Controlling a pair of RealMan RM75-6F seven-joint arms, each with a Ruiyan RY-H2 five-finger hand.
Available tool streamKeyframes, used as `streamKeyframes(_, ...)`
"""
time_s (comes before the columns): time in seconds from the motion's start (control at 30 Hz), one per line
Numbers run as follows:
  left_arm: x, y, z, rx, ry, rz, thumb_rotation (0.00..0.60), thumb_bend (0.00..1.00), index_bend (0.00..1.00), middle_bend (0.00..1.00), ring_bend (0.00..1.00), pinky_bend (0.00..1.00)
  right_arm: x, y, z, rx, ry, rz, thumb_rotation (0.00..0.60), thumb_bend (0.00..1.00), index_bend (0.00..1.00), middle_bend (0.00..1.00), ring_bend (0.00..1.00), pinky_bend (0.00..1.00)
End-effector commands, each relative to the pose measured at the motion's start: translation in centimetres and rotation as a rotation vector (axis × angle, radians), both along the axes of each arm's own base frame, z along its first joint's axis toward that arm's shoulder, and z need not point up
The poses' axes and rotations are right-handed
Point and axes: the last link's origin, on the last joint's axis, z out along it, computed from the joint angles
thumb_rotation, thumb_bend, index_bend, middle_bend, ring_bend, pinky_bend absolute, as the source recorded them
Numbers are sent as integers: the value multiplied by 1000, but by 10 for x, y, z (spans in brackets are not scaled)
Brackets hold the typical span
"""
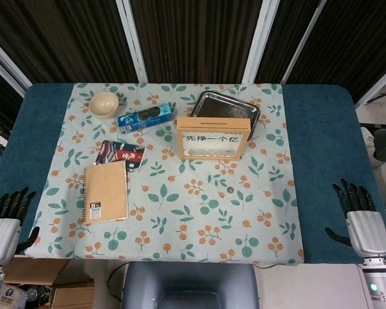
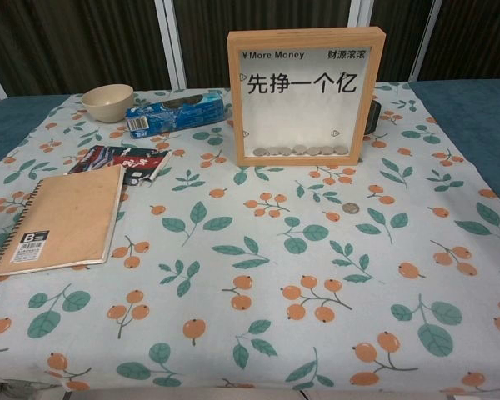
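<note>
Two robot hands rest at the near corners of the table [image 1: 321, 129], both empty with fingers spread and pointing away from the robot — the left robot hand [image 1: 6, 215] off the cloth's left edge, the right robot hand [image 1: 359, 215] off its right edge. Neither shows in the chest view. Nearest the left robot hand lies a tan spiral notebook [image 1: 106, 191], flat on the floral cloth [image 1: 199, 219], long axis running roughly away from the robot, spine on its left side; it sits to the right of that robot hand and a little farther in. A dark snack packet [image 1: 120, 153] touches its far end. Beyond these: a blue packet [image 1: 145, 118] lying crosswise and a small beige bowl [image 1: 104, 103] near the far left corner. Centre-far stands a wooden-framed coin box [image 1: 214, 138], upright, glass front facing the robot, a row of coins along its bottom; a metal tray [image 1: 226, 105] lies just behind it. One loose coin [image 2: 351, 207] lies on the cloth in front of the box, toward its right — nearer the right robot hand, with nothing standing between them.
</note>
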Motion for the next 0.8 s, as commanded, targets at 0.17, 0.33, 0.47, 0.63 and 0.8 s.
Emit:
streamKeyframes(0.17, 1, 0, -2, -1, 1, 0, 600, 370, 0, 0, 0, 0, -2, -2, -1, 9, 2, 0, 600, 304, 0, 0, 0, 0)
streamKeyframes(0.33, 3, 2, -1, 2, -4, -5, 600, 370, 0, 0, 0, 0, 1, -4, 0, 7, 1, 15, 600, 303, 0, 0, 0, 0)
streamKeyframes(0.47, 3, 5, -1, -1, -4, -5, 600, 370, 0, 0, 0, 0, 6, -7, -2, 11, 3, 39, 600, 303, 0, 0, 0, 0)
streamKeyframes(0.63, 3, 6, -1, -4, -5, -2, 600, 370, 0, 0, 0, 0, 10, -9, -4, 16, 7, 54, 600, 303, 0, 0, 0, 0)
streamKeyframes(0.8, -1, 9, -4, -11, -17, 7, 600, 371, 0, 0, 0, 0, 29, -27, -15, 54, 48, 114, 600, 303, 0, 0, 0, 0)
